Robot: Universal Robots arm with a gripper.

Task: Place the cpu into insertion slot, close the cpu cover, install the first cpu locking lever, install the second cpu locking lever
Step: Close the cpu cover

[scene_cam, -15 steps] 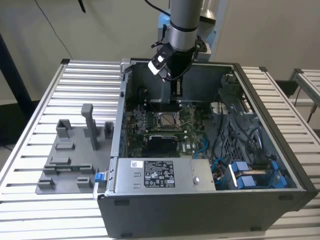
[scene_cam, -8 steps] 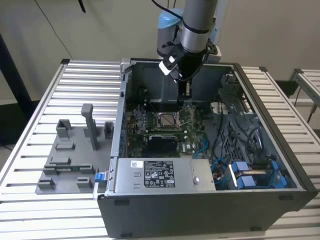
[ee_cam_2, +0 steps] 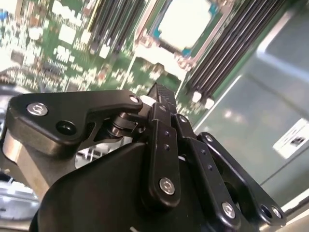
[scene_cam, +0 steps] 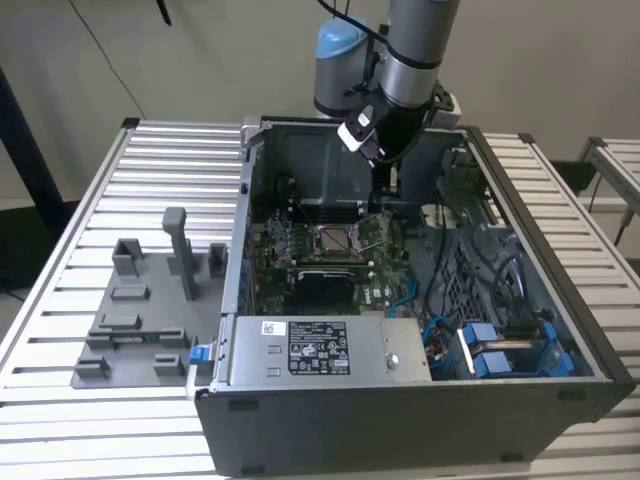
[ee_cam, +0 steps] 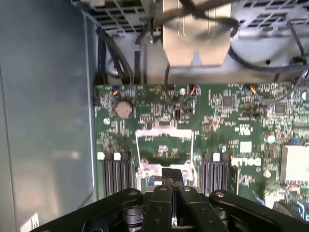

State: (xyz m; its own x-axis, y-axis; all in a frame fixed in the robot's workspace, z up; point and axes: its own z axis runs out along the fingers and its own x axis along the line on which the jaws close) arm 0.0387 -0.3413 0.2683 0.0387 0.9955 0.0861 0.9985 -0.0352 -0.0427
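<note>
Open computer case (scene_cam: 400, 420) on a slatted metal surface (scene_cam: 150, 160), with a grey fixture plate (scene_cam: 140, 320) beside it at the exterior view's left. Nearest inside the case: grey box (scene_cam: 400, 350) with a white label. Behind it: green circuit board (scene_cam: 268, 262) with a black square patch (scene_cam: 320, 278). Next back: the insertion slot (scene_cam: 316, 240), with the cpu (ee_cam_2: 186, 19) apparently seated in it, pale top upward. The cpu cover (ee_cam: 164, 131) appears swung up off the chip, with the board showing through its window. Over the board just beyond the slot: gripper (scene_cam: 388, 182), pressed together with nothing seen between its fingers, apart from the cover. Farthest: the arm (scene_cam: 410, 60). Step in hand, by judgement: closing the cpu cover. It would call for a light push on the frame's free edge, bringing it down flat without shifting the chip.
</note>
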